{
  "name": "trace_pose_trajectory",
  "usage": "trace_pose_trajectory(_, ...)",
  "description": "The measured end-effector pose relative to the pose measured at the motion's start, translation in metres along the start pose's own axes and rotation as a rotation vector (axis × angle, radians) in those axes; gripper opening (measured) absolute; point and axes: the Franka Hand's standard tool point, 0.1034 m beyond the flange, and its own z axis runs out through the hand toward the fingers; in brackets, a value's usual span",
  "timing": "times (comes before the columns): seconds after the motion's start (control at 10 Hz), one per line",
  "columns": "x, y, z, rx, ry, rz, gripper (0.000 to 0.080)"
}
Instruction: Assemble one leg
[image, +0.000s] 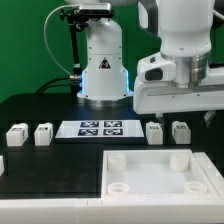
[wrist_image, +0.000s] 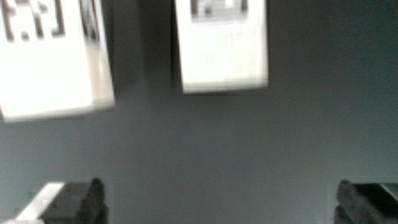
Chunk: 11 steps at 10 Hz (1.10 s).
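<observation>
Four small white legs with black-and-white tags stand in a row on the black table: two at the exterior view's left (image: 17, 135) (image: 43, 133) and two at the right (image: 155, 132) (image: 180, 131). My gripper (image: 182, 100) hangs above the two right legs, apart from them. In the wrist view two white legs (wrist_image: 45, 60) (wrist_image: 226, 45) lie ahead of the gripper (wrist_image: 219, 203). Its dark fingertips (wrist_image: 71, 200) stand wide apart with only bare table between them. It is open and empty.
The large white square tray (image: 150, 185) with round corner sockets lies at the front right. The marker board (image: 98, 127) lies between the two pairs of legs. The robot base (image: 103, 70) stands behind it. A white part (image: 2, 165) shows at the left edge.
</observation>
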Motion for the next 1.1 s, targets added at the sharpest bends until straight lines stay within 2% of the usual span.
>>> trace_pose_trajectory(0.1, 0.002, -0.001, 0.004, -0.008, -0.087, 0.004, 0.0649)
trace_pose_trajectory(0.3, -0.006, -0.001, 0.015, -0.031, -0.246, 0.006, 0.0649)
trace_pose_trajectory(0.4, -0.007, 0.002, 0.014, -0.043, -0.364, -0.001, 0.0649)
trace_pose_trajectory(0.5, -0.004, 0.002, 0.015, -0.046, -0.42, 0.002, 0.0649)
trace_pose_trajectory(0.6, -0.009, 0.004, 0.017, -0.06, -0.519, 0.01, 0.0649)
trace_pose_trajectory(0.7, -0.011, 0.0, 0.026, -0.062, -0.52, 0.065, 0.0649)
trace_pose_trajectory(0.9, -0.026, 0.0, 0.037, -0.077, -0.536, 0.063, 0.0649)
trace_pose_trajectory(1.1, -0.029, -0.003, 0.047, -0.083, -0.533, 0.058, 0.0649)
